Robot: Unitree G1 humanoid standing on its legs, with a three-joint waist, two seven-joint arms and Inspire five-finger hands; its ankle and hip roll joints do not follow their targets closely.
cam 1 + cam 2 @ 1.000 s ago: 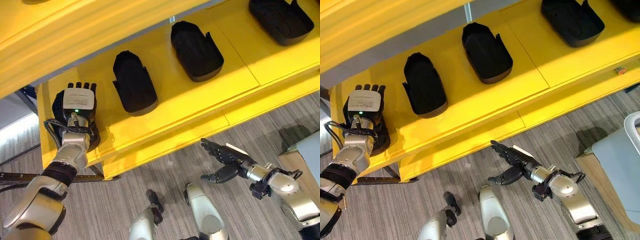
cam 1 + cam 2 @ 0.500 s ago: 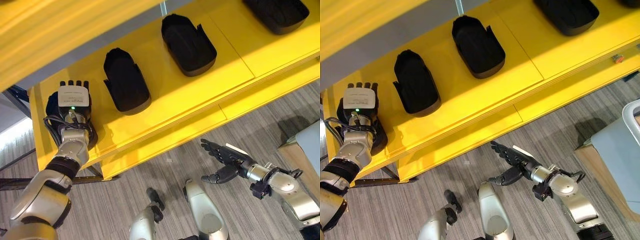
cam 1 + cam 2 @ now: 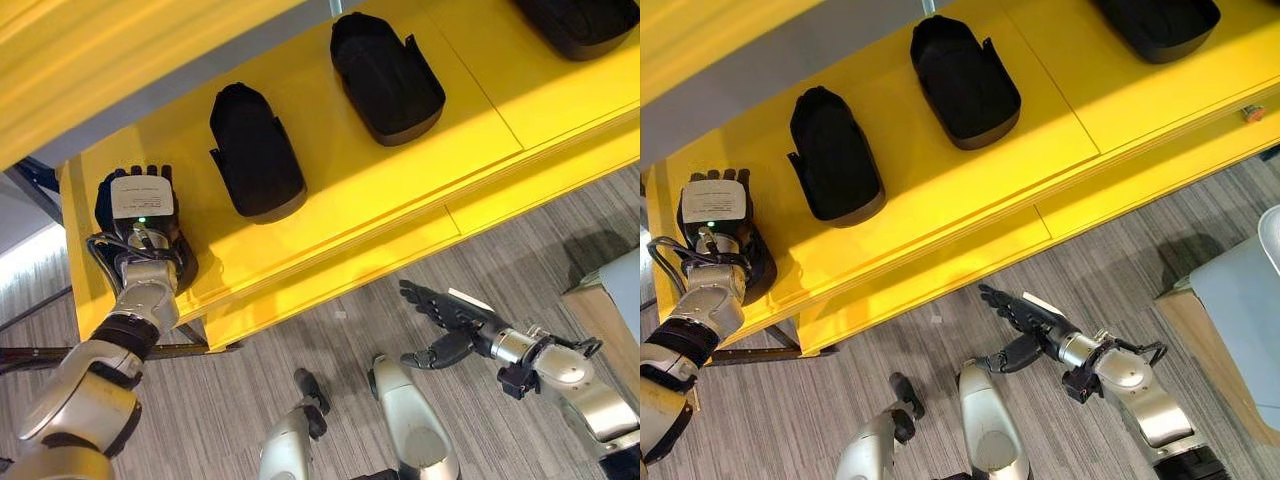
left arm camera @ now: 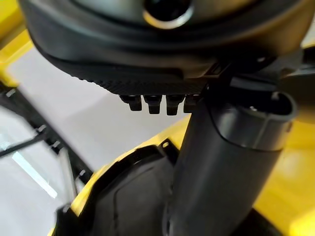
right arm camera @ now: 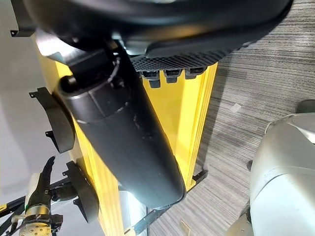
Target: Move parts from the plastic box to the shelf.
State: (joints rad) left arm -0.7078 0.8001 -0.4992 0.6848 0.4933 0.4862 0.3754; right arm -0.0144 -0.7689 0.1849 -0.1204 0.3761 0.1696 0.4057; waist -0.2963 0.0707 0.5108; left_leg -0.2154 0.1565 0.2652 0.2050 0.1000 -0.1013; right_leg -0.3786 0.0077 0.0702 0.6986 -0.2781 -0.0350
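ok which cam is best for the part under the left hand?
The left wrist view: the black part shows close, lying on the yellow shelf past the left hand. In both eye views the hand covers most of it.

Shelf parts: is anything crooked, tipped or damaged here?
Nothing stands out. The black parts lie flat in a row on the yellow shelf; the left hand hovers over another at the left end. The right hand hangs open over the floor.

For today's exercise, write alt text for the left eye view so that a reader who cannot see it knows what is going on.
The left robot hand hovers over a black part at the left end of a yellow shelf, where three more black parts lie in a row. The right robot hand hangs open over the grey floor, holding nothing.
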